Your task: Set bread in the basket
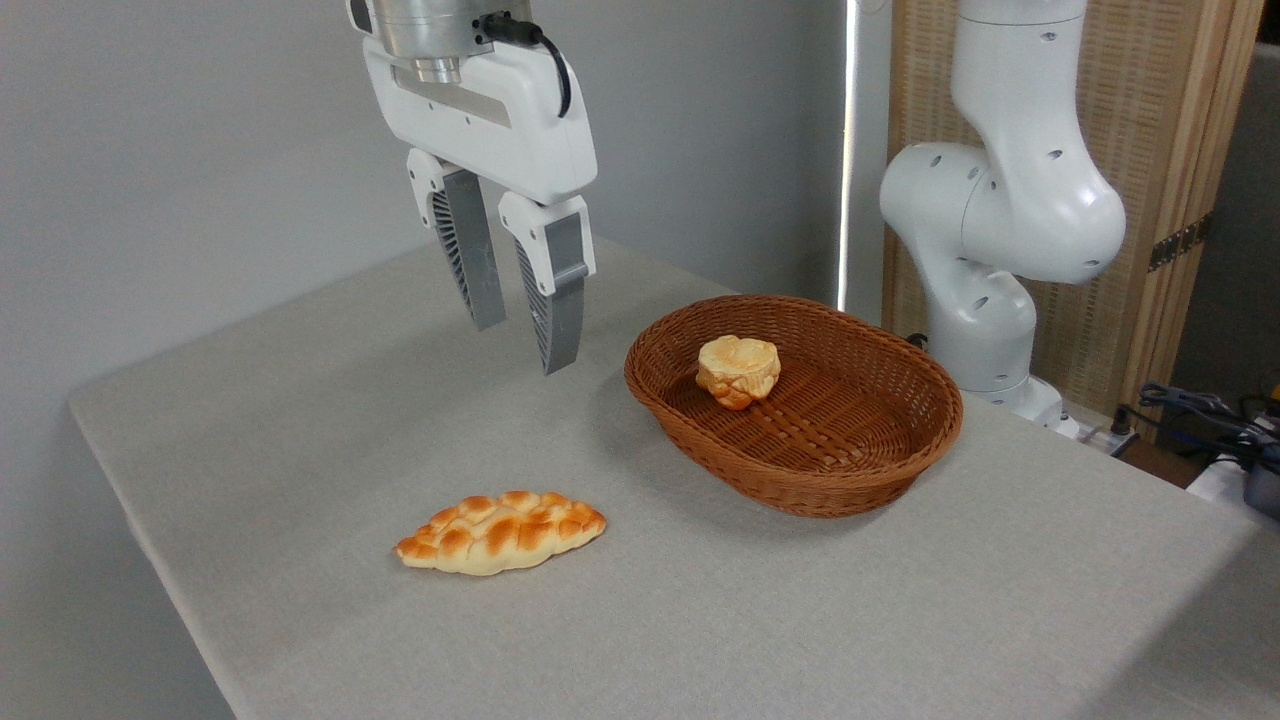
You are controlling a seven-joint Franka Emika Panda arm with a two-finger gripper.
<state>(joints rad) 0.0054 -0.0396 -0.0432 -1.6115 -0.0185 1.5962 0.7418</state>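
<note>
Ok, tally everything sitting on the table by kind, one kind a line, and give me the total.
Round buns: 1, the bread, lying inside the basket.
Braided loaves: 1, the braided loaf, on the table in front of the end effector, which holds nothing.
Wicker baskets: 1, the basket.
Total: 3

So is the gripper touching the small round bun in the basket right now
Apart. The camera view shows the gripper hanging open and empty above the table, left of the basket, with bare tabletop between its fingertips and the bread, which sits inside.
</note>
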